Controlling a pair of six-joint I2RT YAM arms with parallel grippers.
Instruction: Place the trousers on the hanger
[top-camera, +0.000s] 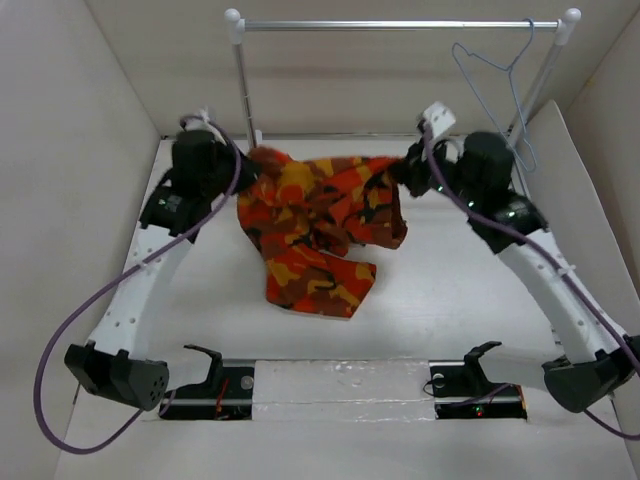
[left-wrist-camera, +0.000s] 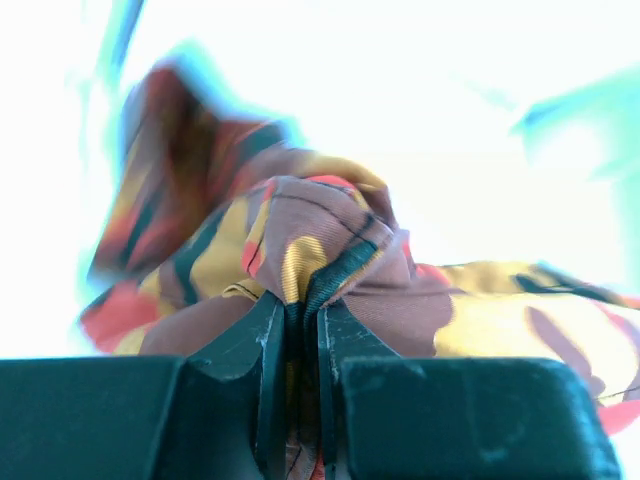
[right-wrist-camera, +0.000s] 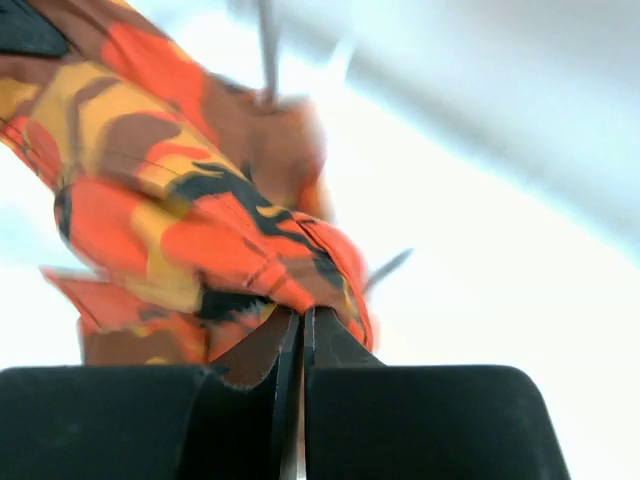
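The camouflage trousers (top-camera: 320, 225) in orange, red, yellow and black hang spread between my two grippers, their lower part sagging onto the table. My left gripper (top-camera: 243, 170) is shut on the trousers' left edge; the left wrist view shows cloth (left-wrist-camera: 300, 240) pinched between the jaws (left-wrist-camera: 300, 310). My right gripper (top-camera: 408, 170) is shut on the right edge; the right wrist view shows cloth (right-wrist-camera: 220, 230) clamped at the tips (right-wrist-camera: 303, 318). The thin bluish-grey wire hanger (top-camera: 495, 90) hangs by its hook from the rail, behind the right arm.
A rail with white posts and a silver crossbar (top-camera: 400, 25) stands at the back of the white table (top-camera: 450, 300). White walls enclose the left, right and back sides. Two black mounts sit at the near edge.
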